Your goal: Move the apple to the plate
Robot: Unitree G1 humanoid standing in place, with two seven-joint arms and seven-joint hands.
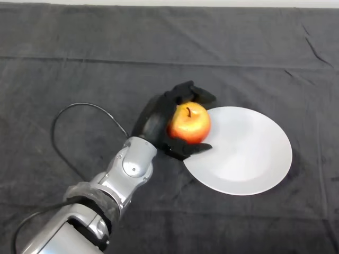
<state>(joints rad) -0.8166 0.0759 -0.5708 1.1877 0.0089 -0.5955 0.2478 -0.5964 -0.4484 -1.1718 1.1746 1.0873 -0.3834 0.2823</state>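
Note:
A red and yellow apple (189, 123) with a dark stem sits upright in my left hand (154, 119). My black fingers curl over its far side and my thumb wraps under its near side, so the hand is shut on it. The apple is at the left rim of a white round plate (249, 159), partly over the plate's edge. I cannot tell whether the apple touches the plate or hangs just above it. My silver-grey arm (124, 169) comes in from the lower left.
A dark cloth (159, 47) covers the whole table, with a few creases at the far right.

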